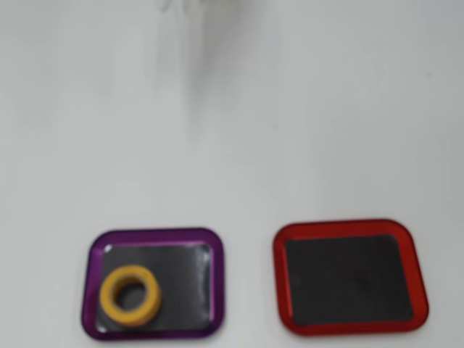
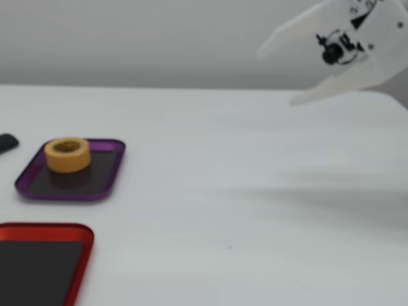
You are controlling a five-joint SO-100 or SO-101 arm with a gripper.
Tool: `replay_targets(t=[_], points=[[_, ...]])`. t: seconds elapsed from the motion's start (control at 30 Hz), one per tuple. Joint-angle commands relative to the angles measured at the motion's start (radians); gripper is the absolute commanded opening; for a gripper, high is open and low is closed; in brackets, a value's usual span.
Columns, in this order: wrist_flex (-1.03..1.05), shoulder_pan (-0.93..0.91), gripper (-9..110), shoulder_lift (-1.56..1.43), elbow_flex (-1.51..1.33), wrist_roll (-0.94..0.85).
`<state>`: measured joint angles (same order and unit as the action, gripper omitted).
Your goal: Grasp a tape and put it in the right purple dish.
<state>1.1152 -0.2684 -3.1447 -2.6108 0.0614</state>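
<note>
The yellow tape roll [image 1: 130, 295] lies flat inside the purple-rimmed dish [image 1: 154, 235], toward its left front part in the overhead view. In the fixed view the tape [image 2: 67, 155] sits at the far end of the purple dish [image 2: 102, 185]. My white gripper [image 2: 274, 75] hangs high above the table at the upper right of the fixed view, far from the dish. Its two fingers are spread apart and hold nothing. In the overhead view only a faint blurred part of the arm shows at the top edge.
A red-rimmed tray [image 1: 348, 227] with a dark inside stands to the right of the purple dish in the overhead view; in the fixed view it [image 2: 80, 268] lies at the lower left. A small dark object [image 2: 7, 142] lies at the left edge.
</note>
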Motion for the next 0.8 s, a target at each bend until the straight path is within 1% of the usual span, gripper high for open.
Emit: replay_targets(t=[0.0, 0.1, 0.27, 0.4, 0.47, 0.57, 0.63, 0.77], points=[[0.005, 0.002, 21, -0.227, -0.187, 0.002], [0.009, 0.002, 21, -0.328, -0.296, 0.002], [0.011, 0.003, 20, -0.264, -0.391, 0.002], [0.066, 0.003, 19, -0.261, -0.439, 0.014], [0.092, 0.003, 14, -0.261, -0.439, 0.014], [0.101, 0.003, -1, -0.261, -0.439, 0.014], [0.101, 0.003, 0, -0.261, -0.439, 0.014], [0.112, -0.008, 0, -0.262, -0.439, 0.012]])
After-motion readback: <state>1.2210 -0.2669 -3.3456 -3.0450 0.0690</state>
